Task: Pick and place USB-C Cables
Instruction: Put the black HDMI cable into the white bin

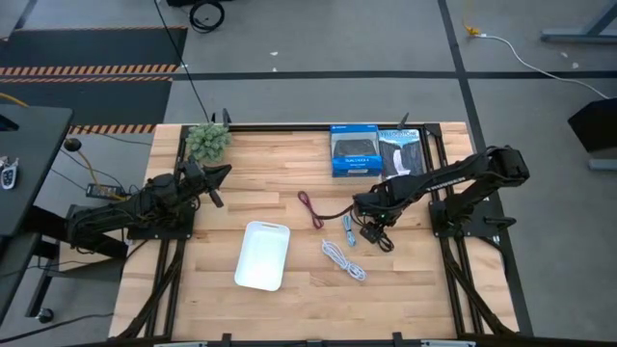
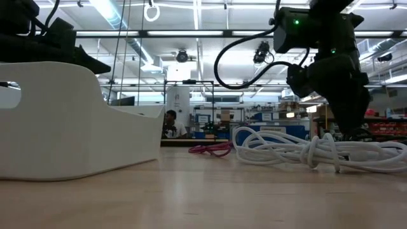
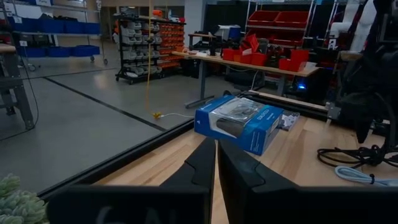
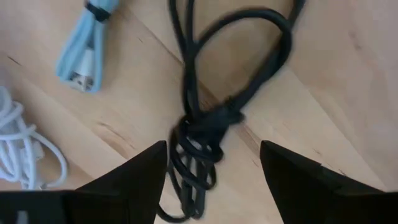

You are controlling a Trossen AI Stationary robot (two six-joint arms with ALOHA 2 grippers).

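Four coiled cables lie flat on the wooden table. The black cable (image 1: 381, 238) (image 4: 205, 121) sits directly under my right gripper (image 1: 370, 224) (image 4: 213, 149), which is open and points down, one finger on each side of the cable's knotted middle without touching it. The light-blue cable (image 1: 349, 229) (image 4: 87, 43) lies just left of it. Nearer the table's front edge is the white cable (image 1: 344, 260) (image 2: 305, 149), and the dark red cable (image 1: 310, 207) (image 2: 213, 148) lies farther left. My left gripper (image 1: 217, 175) (image 3: 216, 163) is shut and waits over the table's far left part.
A white tray (image 1: 263, 254) (image 2: 63, 121) sits left of the cables. A blue boxed product (image 1: 353, 151) (image 3: 242, 121) and a dark one (image 1: 400, 154) stand at the far edge. A small green plant (image 1: 208, 141) is in the far left corner.
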